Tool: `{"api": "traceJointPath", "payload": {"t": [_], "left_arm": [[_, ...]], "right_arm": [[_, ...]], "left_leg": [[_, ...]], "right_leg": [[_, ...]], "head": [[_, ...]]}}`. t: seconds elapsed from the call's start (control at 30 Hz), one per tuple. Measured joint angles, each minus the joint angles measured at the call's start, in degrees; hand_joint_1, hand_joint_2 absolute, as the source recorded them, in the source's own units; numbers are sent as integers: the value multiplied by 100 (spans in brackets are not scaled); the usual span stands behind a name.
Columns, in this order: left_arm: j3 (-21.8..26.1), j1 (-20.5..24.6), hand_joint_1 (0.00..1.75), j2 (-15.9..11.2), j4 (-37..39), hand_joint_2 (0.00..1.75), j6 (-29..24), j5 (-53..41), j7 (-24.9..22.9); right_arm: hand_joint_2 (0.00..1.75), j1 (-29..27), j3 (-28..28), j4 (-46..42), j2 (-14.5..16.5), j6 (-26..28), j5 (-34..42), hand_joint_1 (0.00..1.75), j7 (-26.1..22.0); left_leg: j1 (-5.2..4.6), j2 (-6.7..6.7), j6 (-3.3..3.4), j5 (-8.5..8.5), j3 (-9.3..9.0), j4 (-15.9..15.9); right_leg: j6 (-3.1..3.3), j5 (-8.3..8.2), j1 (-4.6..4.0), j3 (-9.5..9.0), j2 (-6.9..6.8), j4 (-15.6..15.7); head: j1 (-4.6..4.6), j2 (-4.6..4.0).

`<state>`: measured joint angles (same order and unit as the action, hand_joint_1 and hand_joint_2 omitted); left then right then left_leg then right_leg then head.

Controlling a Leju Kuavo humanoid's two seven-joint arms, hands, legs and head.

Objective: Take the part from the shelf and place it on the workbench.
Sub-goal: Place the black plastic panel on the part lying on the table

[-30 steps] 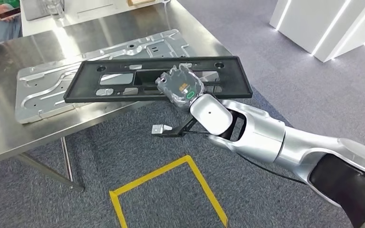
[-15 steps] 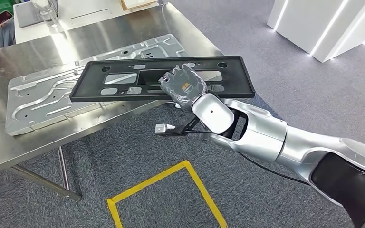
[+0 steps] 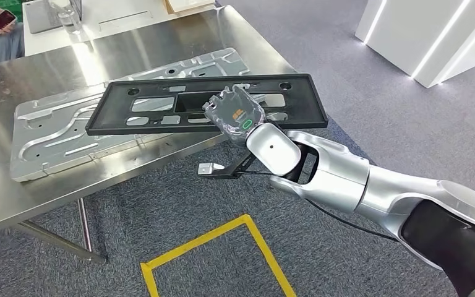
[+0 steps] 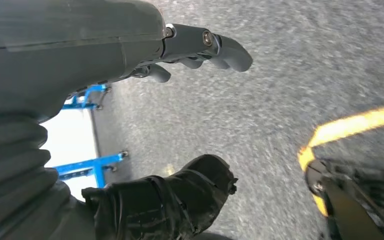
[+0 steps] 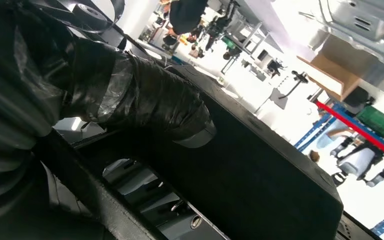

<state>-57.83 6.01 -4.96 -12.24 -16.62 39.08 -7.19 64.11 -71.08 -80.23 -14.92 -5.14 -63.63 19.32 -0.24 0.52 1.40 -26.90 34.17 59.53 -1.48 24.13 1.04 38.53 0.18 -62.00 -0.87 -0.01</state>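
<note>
Your right hand (image 3: pixel 235 114) grips the black part (image 3: pixel 161 105) at its near edge, long axis running left-right over the surface (image 3: pixel 12 192); move it further in over the bench before lowering.

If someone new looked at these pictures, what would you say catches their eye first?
First, the long black frame held by the right hand over the near edge of the steel workbench. It is held in the air above a stamped silver panel that rests flat on the bench. Next, the yellow floor marking on the grey carpet below, and the left hand hanging over that carpet with nothing in it.
</note>
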Motion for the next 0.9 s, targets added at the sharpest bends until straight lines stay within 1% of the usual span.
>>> {"api": "traceJointPath", "payload": {"t": [0.07, 0.1, 0.13, 0.17, 0.2, 0.23, 0.27, 0.3, 0.33, 0.37, 0.4, 0.43, 0.47, 0.5, 0.53, 0.57, 0.6, 0.63, 0.67, 0.7, 0.73, 0.77, 0.8, 0.83, 0.87, 0.9], "left_arm": [[0, 8, 0, -1, 0, 175, 0, 1, 0], [-1, 8, 0, 2, 0, 175, 4, 1, 0], [-1, 5, 0, 6, 0, 175, 11, 2, -1], [-2, 1, 0, 9, 0, 175, 20, 3, -1], [-2, 2, 0, 10, 0, 175, 27, 8, -2], [-2, 2, 0, 11, 0, 175, 34, 15, -2], [-2, 5, 0, 11, 0, 175, 43, 24, -2], [-1, 6, 0, 11, 0, 175, 55, 32, -2], [-1, 2, 0, 12, 0, 175, 66, 36, -1], [-1, -5, 0, 12, 0, 175, 76, 38, 2], [-2, -13, 0, 12, 0, 175, 83, 39, 4], [-2, -19, 0, 11, 0, 175, 87, 41, 8], [-2, -19, 0, 10, 0, 175, 90, 42, 12], [-2, -7, 0, 7, 0, 175, 93, 43, 15], [-1, 6, 0, 3, 0, 175, 97, 42, 19], [-1, 18, 0, -1, 0, 175, 102, 40, 23], [-1, 27, 0, -6, 0, 175, 107, 39, 28], [-1, 22, 0, -7, 0, 175, 110, 38, 34], [-2, 15, 0, -8, 0, 175, 113, 36, 40], [-2, 11, 0, -8, 0, 175, 114, 34, 47], [-2, 9, 0, -8, 0, 175, 115, 32, 56], [-2, 16, 0, -8, 0, 175, 114, 28, 63], [-2, 26, 0, -9, 0, 175, 113, 23, 70], [-2, 34, 0, -9, 0, 175, 113, 20, 75], [-2, 39, 0, -9, 0, 175, 112, 17, 78], [-2, 40, 0, -9, 0, 175, 112, 17, 80]], "right_arm": [[175, 8, -2, 8, 11, -1, -1, 175, -2], [175, 11, -3, 17, 15, -1, -1, 175, -3], [175, 13, -4, 28, 18, -2, -3, 175, -4], [175, 17, -5, 40, 22, -2, -7, 175, -5], [175, 20, -6, 49, 31, -3, -10, 175, -9], [175, 19, -6, 56, 40, -6, -13, 175, -16], [175, 16, -8, 62, 49, -11, -16, 175, -28], [175, 12, -14, 70, 54, -19, -16, 175, -43], [175, 8, -24, 79, 56, -26, -17, 175, -58], [175, 6, -35, 90, 56, -32, -17, 175, -71], [175, 7, -44, 99, 56, -36, -18, 175, -78], [175, 10, -49, 106, 55, -38, -21, 175, -81], [175, 17, -50, 112, 55, -39, -26, 175, -83], [175, 25, -50, 115, 54, -40, -31, 175, -83], [175, 31, -50, 117, 54, -43, -37, 175, -85], [175, 35, -51, 119, 54, -46, -40, 175, -92], [175, 38, -51, 118, 57, -49, -42, 175, -101], [175, 39, -52, 118, 60, -51, -43, 175, -109], [175, 48, -52, 120, 62, -54, -44, 175, -116], [175, 64, -52, 121, 64, -56, -45, 175, -117], [175, 79, -53, 124, 64, -59, -45, 175, -117], [175, 90, -54, 125, 63, -65, -46, 175, -117], [175, 89, -56, 127, 63, -74, -46, 175, -117], [175, 75, -63, 129, 62, -83, -46, 175, -117], [175, 61, -72, 131, 62, -93, -46, 175, -117], [175, 52, -81, 133, 61, -101, -46, 175, -117]], "left_leg": [[-11, 2, -58, -38, 34, 38], [-6, 3, -76, -51, 41, 39], [0, -2, -97, -84, 49, 78], [5, -7, -121, -150, 98, 197], [14, -13, -148, -254, 205, 424], [22, -19, -173, -378, 372, 749], [28, -20, -189, -493, 587, 1119], [32, -20, -195, -553, 790, 1424], [32, -21, -188, -523, 924, 1572], [29, -22, -168, -385, 952, 1509], [19, -36, -134, -161, 870, 1242], [-6, -100, -84, 79, 721, 849], [-46, -185, -35, 245, 563, 496], [-89, -257, 13, 329, 435, 218], [-128, -308, 48, 339, 363, 67], [-155, -293, 65, 311, 332, 22], [-157, -247, 82, 310, 301, -43], [-143, -203, 89, 322, 254, -99], [-121, -158, 102, 332, 193, -163], [-95, -120, 119, 340, 130, -222], [-77, -79, 135, 336, 85, -249], [-70, -34, 155, 321, 64, -252], [-66, 19, 166, 301, 53, -245], [-59, 84, 169, 277, 39, -232], [-48, 154, 159, 245, 23, -210], [-30, 230, 138, 201, 5, -172]], "right_leg": [[53, 44, -20, -19, 15, 61], [93, 50, -14, -20, 21, 68], [122, 57, -8, -39, 25, 86], [153, 67, -1, -69, 24, 99], [185, 81, 5, -103, 19, 111], [208, 102, -2, -133, 9, 115], [228, 129, -12, -162, -8, 116], [241, 159, -24, -194, -26, 117], [248, 191, -38, -233, -50, 117], [252, 226, -53, -280, -78, 117], [254, 263, -67, -336, -108, 118], [254, 300, -77, -392, -142, 126], [246, 333, -93, -442, -178, 138], [230, 356, -102, -475, -212, 154], [211, 370, -107, -494, -253, 176], [187, 378, -110, -509, -298, 198], [158, 391, -109, -533, -344, 220], [130, 413, -104, -551, -350, 221], [104, 456, -99, -544, -303, 161], [81, 539, -98, -464, -222, -20], [66, 658, -87, -296, -123, -327], [51, 786, -80, -68, -57, -712], [34, 884, -69, 180, -29, -1085], [14, 888, -52, 371, -23, -1316], [-7, 776, -33, 463, -23, -1336], [-31, 557, -11, 439, -12, -1131]], "head": [[-6, 0], [-9, 0], [-9, 0], [1, 0], [11, 1], [23, 1], [32, 1], [32, 1], [32, 1], [31, 1], [31, 1], [30, 1], [29, 1], [31, 1], [32, 1], [35, 0], [37, 0], [33, 0], [32, 0], [26, 1], [21, 1], [20, 1], [17, 1], [18, 1], [18, 1], [18, 1]]}}
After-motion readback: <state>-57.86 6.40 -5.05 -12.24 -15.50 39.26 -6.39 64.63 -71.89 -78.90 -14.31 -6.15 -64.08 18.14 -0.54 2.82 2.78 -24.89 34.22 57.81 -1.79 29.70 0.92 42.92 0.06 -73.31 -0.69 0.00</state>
